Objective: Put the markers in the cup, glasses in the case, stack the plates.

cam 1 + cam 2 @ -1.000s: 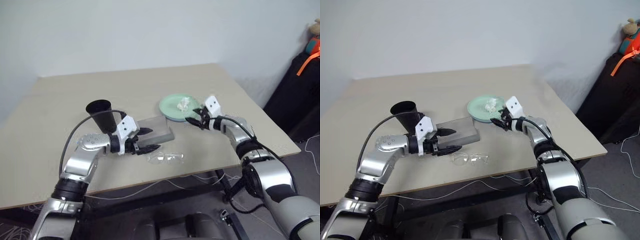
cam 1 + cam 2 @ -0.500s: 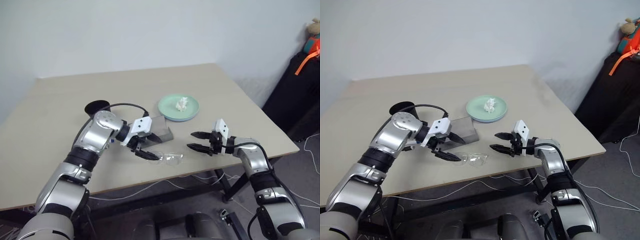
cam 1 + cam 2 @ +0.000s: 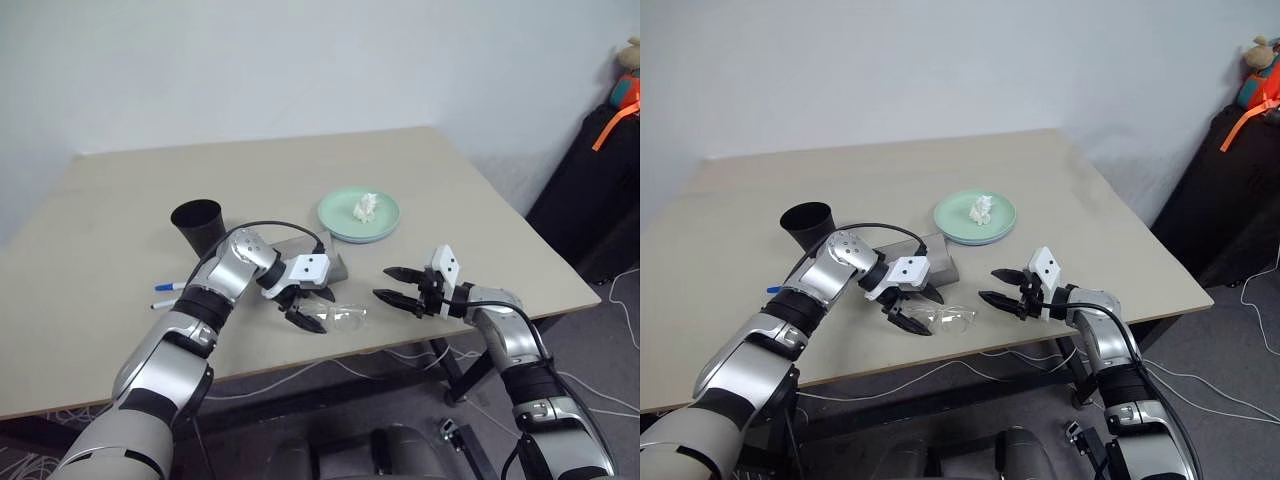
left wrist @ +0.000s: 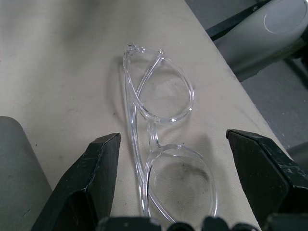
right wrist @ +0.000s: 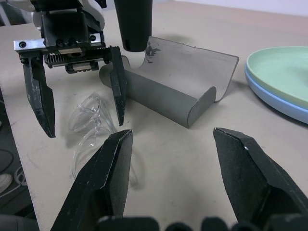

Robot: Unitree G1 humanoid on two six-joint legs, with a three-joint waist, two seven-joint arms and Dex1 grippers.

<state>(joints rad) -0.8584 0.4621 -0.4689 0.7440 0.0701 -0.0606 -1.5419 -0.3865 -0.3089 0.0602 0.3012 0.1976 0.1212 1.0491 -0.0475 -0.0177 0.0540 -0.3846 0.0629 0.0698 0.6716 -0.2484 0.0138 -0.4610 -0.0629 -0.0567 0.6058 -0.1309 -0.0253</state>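
Observation:
The clear glasses (image 3: 345,317) lie folded near the table's front edge. My left gripper (image 3: 316,309) hangs open just above them, pointing down, and its fingers (image 4: 98,173) straddle the glasses (image 4: 159,139) without touching. Behind them the grey case (image 5: 163,94) lies open with its lid up. The black cup (image 3: 197,223) stands upright at the left, with a blue-capped and a black-capped marker flat on the table in front of it. The mint green plate sits on the light blue one (image 3: 359,217). My right gripper (image 3: 384,283) is open and empty, level, to the right of the glasses.
A white paper wad (image 3: 365,207) lies on the top plate. The table's front edge (image 3: 300,365) runs just below the glasses, with cables hanging under it. A black bag (image 3: 595,180) with an orange strap stands off the table at the right.
My left gripper swung from beside the case down over the glasses and now points downward. My right gripper pulled back from the plates toward the front edge. The markers have come into view.

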